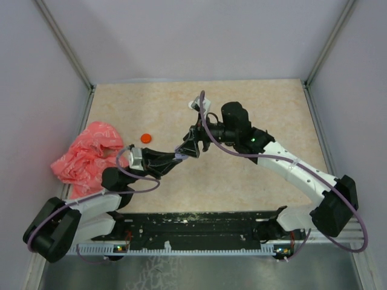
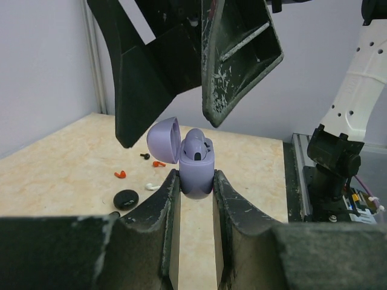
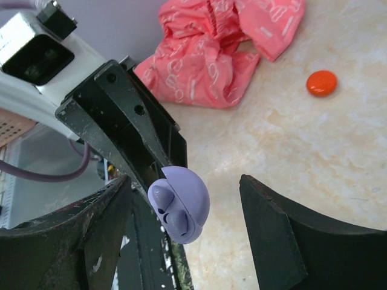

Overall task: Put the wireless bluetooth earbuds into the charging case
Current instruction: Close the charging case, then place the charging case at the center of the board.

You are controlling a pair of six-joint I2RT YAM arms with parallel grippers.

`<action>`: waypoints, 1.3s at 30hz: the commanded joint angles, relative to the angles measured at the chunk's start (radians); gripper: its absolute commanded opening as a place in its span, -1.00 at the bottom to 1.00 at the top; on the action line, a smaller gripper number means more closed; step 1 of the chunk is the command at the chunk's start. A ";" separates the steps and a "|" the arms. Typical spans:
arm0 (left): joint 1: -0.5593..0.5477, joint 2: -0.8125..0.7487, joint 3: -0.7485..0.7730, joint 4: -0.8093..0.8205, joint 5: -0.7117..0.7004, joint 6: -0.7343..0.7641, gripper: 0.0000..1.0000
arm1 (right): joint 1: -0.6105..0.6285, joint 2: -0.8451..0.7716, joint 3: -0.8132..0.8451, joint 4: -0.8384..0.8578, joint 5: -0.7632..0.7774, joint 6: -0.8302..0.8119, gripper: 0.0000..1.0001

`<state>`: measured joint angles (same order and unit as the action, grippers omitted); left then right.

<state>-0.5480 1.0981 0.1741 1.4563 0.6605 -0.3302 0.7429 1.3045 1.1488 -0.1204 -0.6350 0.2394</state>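
Charging case (image 2: pixel 196 175): lilac; lid (image 2: pixel 163 140) open; clamped between left gripper (image 2: pixel 195 184) fingers above table (image 2: pixel 60 163); lilac earbuds (image 3: pixel 169 211) inside. Right gripper (image 3: pixel 183 187) fingers apart, straddling it. Handling: hold case steady; press buds flush; lift straight clear.

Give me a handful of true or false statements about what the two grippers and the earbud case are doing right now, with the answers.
1. The left gripper is shut on the lilac charging case. True.
2. The case's lid is closed. False: it is hinged open.
3. The right gripper clamps the case. False: its jaws stand open, one on each side of the case.
4. An orange disc lies on the table near the pink cloth. True.
5. The case is empty. False: lilac earbuds sit in it.
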 commanded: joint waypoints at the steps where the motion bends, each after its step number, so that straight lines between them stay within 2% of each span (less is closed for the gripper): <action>1: -0.001 0.015 0.022 0.085 0.035 -0.034 -1.00 | -0.007 0.011 0.031 0.054 -0.153 0.022 0.43; 9: -0.001 0.015 0.011 0.052 -0.012 -0.036 -1.00 | -0.006 -0.020 0.004 0.080 -0.251 0.008 0.34; 21: 0.000 -0.001 -0.016 -0.072 -0.085 -0.059 -1.00 | -0.019 -0.078 -0.025 0.070 -0.281 -0.027 0.24; 23: 0.000 -0.014 -0.008 -0.149 -0.120 -0.070 -1.00 | -0.020 -0.090 -0.030 0.052 -0.220 -0.048 0.24; 28: -0.001 -0.040 0.089 -0.537 -0.172 -0.077 -1.00 | -0.026 -0.108 -0.042 -0.052 0.101 -0.121 0.25; 32: -0.001 -0.013 0.135 -0.693 -0.170 -0.140 -1.00 | -0.029 -0.106 -0.087 -0.067 0.333 -0.133 0.25; 35: -0.001 0.044 0.181 -0.820 -0.201 -0.177 -0.95 | -0.038 -0.105 -0.143 -0.038 0.432 -0.128 0.25; 39: -0.006 0.162 0.253 -0.955 -0.155 -0.195 -0.82 | -0.049 -0.092 -0.195 -0.016 0.557 -0.124 0.25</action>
<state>-0.5491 1.1728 0.3603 0.6987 0.4892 -0.4778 0.7094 1.2201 0.9810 -0.1806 -0.2752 0.1299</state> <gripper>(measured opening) 0.280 0.627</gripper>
